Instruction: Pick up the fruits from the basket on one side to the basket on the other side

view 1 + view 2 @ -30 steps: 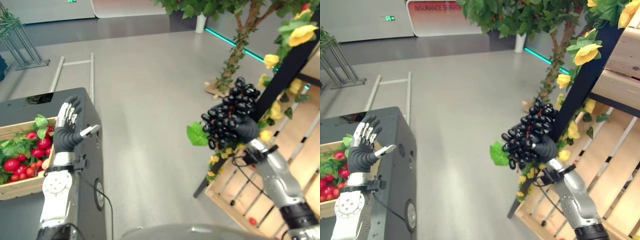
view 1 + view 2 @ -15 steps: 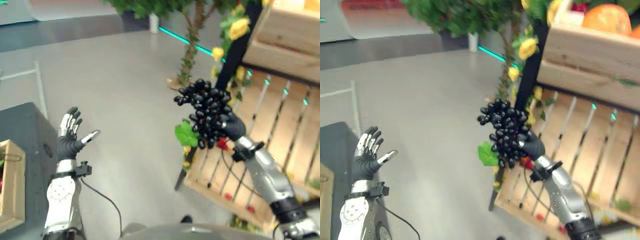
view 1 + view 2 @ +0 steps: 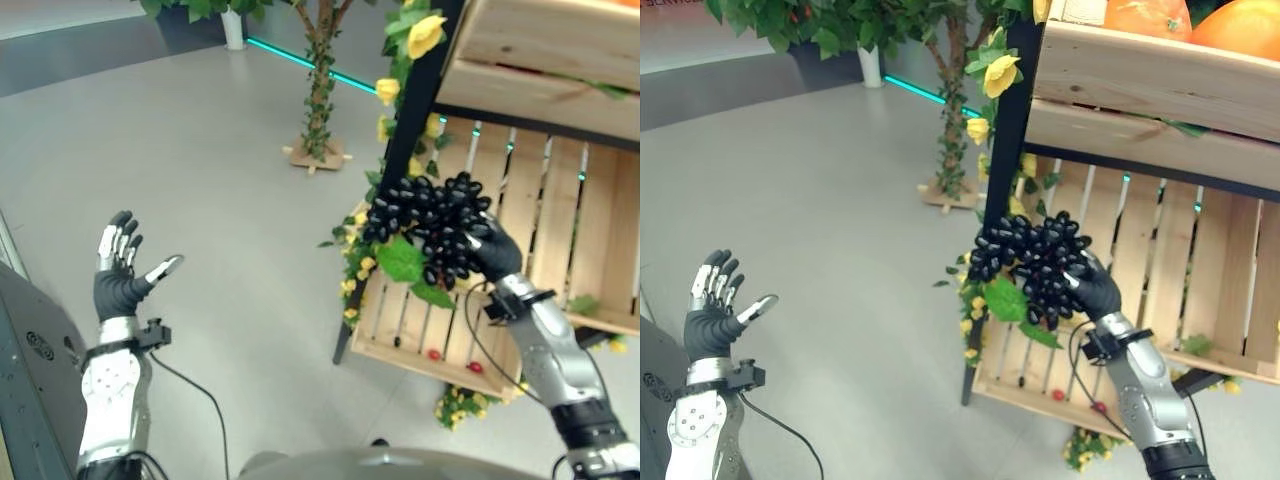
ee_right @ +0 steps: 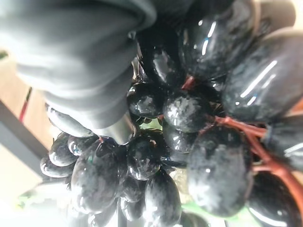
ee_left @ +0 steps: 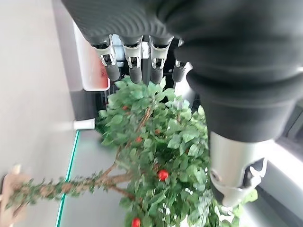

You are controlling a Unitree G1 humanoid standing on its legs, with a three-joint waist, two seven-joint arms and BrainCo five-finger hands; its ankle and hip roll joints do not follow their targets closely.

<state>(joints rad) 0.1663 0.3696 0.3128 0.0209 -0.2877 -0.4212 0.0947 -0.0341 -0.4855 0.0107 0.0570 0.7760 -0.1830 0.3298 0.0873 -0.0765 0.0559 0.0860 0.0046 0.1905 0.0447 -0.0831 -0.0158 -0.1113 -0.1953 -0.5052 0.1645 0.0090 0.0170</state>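
Black grapes (image 3: 432, 226) | right hand (image 3: 494, 250) apparently clenched round them | left hand (image 3: 118, 282) spread, empty

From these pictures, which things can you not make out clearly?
- Right robot hand: its fingers, hidden behind the bunch of black grapes in both eye views.
- Oranges on the upper wooden shelf: cut off by the top edge of the right eye view.
- Small red things in the lower slatted crate: too small to name.
- Left robot hand is open and holds nothing.
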